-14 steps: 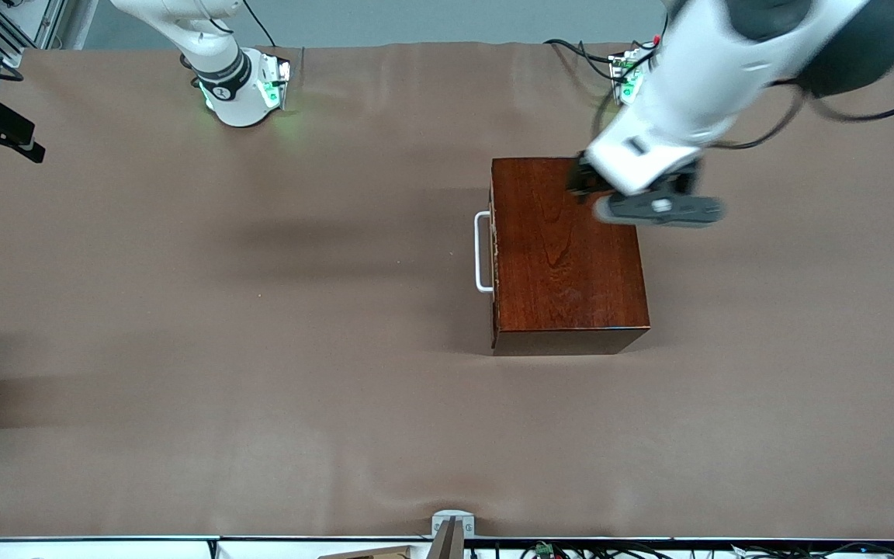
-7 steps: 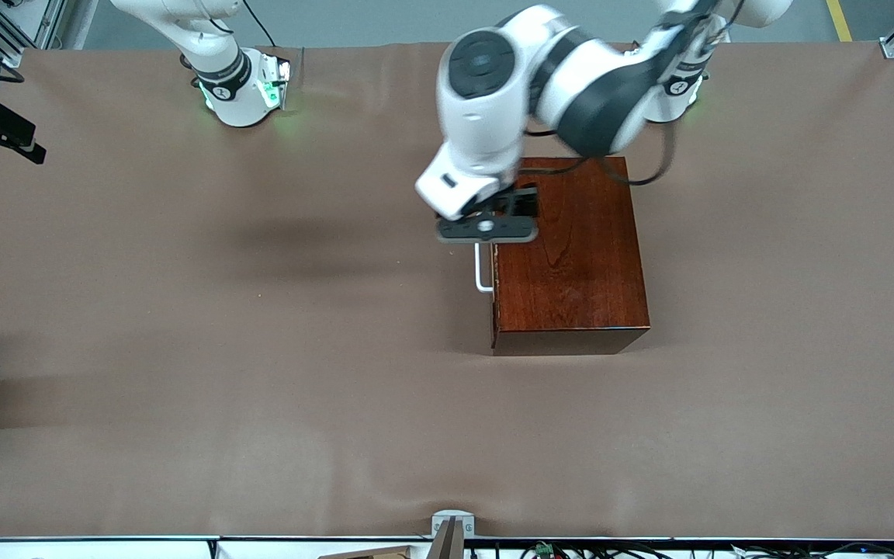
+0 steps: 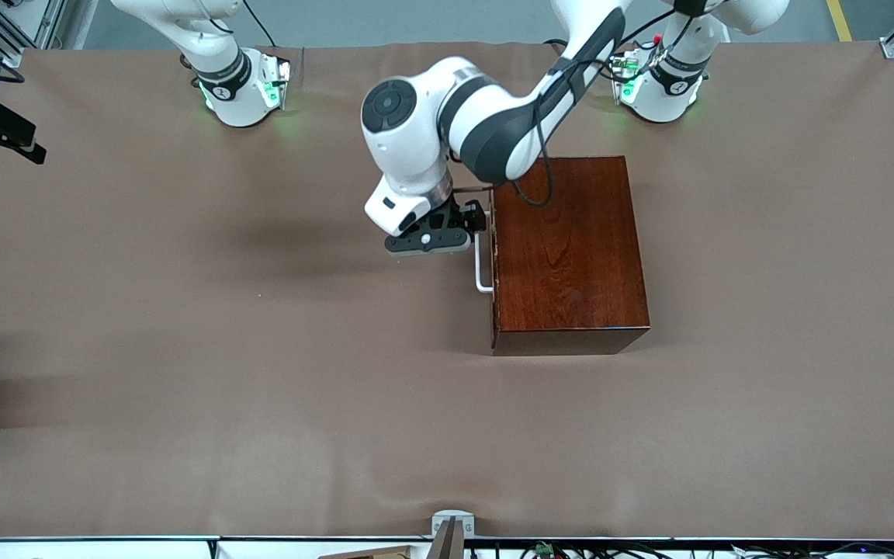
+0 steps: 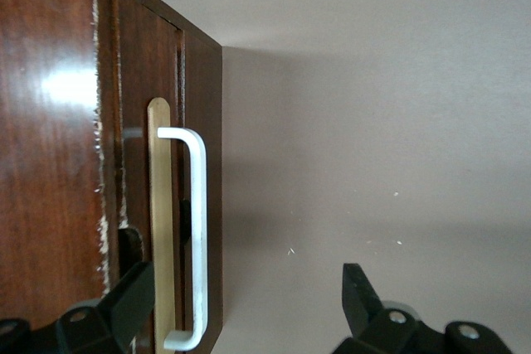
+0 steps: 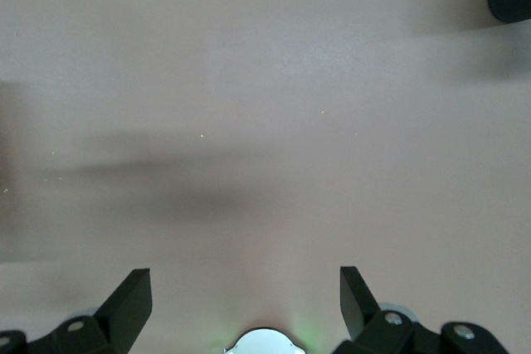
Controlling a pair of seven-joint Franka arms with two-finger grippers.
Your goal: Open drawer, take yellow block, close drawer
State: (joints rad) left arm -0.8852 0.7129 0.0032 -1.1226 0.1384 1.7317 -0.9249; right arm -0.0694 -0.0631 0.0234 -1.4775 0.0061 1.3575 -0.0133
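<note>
Left tool [image 3: 447,233] hangs low, fingers spread; right tool [image 5: 245,304] apparently waits, spread.

The box [image 3: 569,252] is a glossy dark reddish-brown with darker wood grain running along its top. Its drawer [image 4: 141,172] front shows the same red-brown, scuffed pale along one edge, with a light tan strip under the white handle [image 4: 195,230]. The table [image 3: 183,349] is a plain dull brown. Both arms are white with dark grey joints; the left hand [image 3: 438,237] looks black, and the right hand's fingers [image 5: 124,304] are black too. Green lights glow at both bases.
</note>
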